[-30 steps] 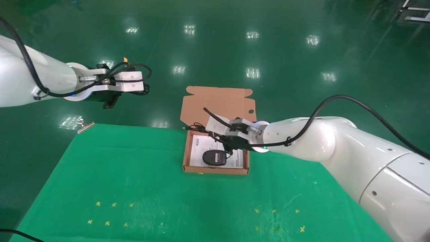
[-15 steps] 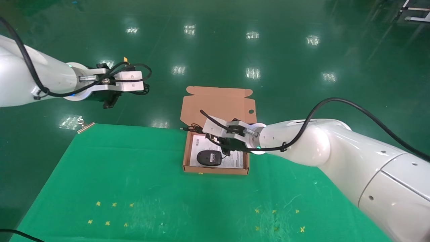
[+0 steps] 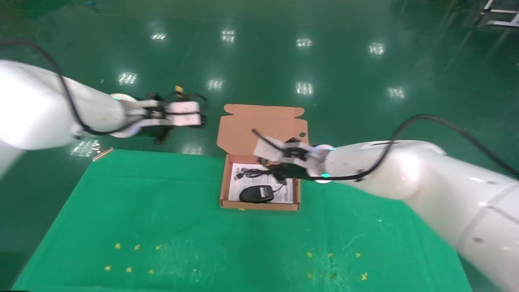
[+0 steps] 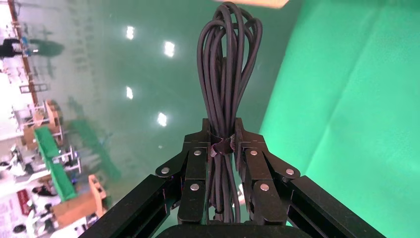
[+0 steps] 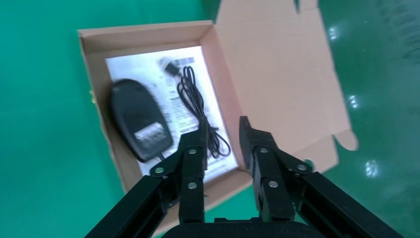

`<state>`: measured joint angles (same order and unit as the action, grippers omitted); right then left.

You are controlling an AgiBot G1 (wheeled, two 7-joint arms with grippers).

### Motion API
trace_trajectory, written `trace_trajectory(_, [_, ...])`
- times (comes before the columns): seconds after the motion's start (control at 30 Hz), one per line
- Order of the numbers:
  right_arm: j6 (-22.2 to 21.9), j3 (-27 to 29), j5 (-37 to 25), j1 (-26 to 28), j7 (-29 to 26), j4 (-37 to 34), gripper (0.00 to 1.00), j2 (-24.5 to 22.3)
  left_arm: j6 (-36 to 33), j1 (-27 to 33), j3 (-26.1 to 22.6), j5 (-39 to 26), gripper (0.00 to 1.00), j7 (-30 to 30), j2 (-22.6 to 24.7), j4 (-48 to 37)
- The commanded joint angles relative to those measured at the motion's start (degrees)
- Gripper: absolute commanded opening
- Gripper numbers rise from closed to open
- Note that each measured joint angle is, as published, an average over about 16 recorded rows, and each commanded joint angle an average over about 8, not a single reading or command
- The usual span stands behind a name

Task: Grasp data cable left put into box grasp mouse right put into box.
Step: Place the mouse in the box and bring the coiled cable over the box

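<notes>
1. black data cable (image 4: 225, 89) is clamped in the left hand (image 4: 224, 148), beyond the box (image 3: 224, 190); its dangling loops could snag the lid.
2. right hand (image 5: 222, 135), parted and empty, hangs over the mouse (image 5: 138, 119) in the box.

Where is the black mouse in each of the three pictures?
Head view: the mouse lies inside the box, near its front wall, on the white sheet.
Left wrist view: not in it; only the left claw shut on the data cable.
Right wrist view: the mouse lies in the box, beyond the open right claw.
Shared landmark: the box's open lid, seen in both mouse views.
</notes>
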<state>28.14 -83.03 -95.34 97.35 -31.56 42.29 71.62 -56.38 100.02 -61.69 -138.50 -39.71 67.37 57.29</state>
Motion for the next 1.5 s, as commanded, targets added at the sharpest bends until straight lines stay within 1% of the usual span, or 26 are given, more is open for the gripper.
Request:
trace_trajectory(0.03, [-0.13,0.05,-0.09,0.32,-0.06,1.11,1.00,-1.39,1.04,-0.93,-0.08,0.66,0.00,0.21,0.97,-0.75])
trace_trajectory(0.13, [-0.07,0.10,-1.05,1.27,-1.34,4.74,1.00,-6.07,5.01,-2.67,-0.03,2.07,0.00,1.71,3.19,-3.33])
trace_trajectory(0.4, [1.42,-0.30,-6.42,4.47,-7.33,17.43,1.00,-18.63,19.92,-7.68,-0.18,5.46,0.00,7.30,8.89,-11.61])
trace_trajectory(0.5, [2.48,-0.42,-9.24,5.55,-10.34,22.45,1.00,-22.79,23.24,-8.69,-1.22,8.11,0.00,9.28,10.27,-13.97])
trace_trajectory(0.67, [4.94,-0.55,-14.25,6.61,-16.04,29.73,1.00,-28.27,26.05,-9.73,-4.62,13.84,0.00,12.02,10.98,-15.07])
trace_trajectory(0.8, [6.77,-0.48,-17.76,7.01,-20.15,33.43,1.00,-30.56,27.58,-10.21,-7.66,17.99,0.00,13.18,11.17,-15.20])
trace_trajectory(0.93, [7.87,-0.31,-19.58,7.40,-22.37,34.81,1.00,-31.28,29.16,-10.59,-10.45,21.28,0.00,14.13,11.26,-14.88])
trace_trajectory(1.07, [8.46,-0.10,-19.73,8.03,-22.61,35.13,1.00,-31.72,30.47,-10.84,-12.96,24.11,0.00,15.13,11.29,-14.69])
trace_trajectory(1.23, [8.82,0.01,-18.90,8.73,-21.58,35.24,1.00,-32.38,31.29,-10.76,-15.49,27.50,0.00,15.75,11.33,-15.02])
trace_trajectory(1.27, [8.90,0.00,-18.68,8.82,-21.33,35.25,1.00,-32.48,31.33,-10.72,-15.90,28.16,0.06,15.82,11.34,-15.06])
trace_trajectory(1.5, [9.48,-0.03,-17.74,9.31,-20.18,35.45,1.00,-32.93,31.22,-10.48,-17.82,31.38,0.94,16.22,11.38,-15.18])
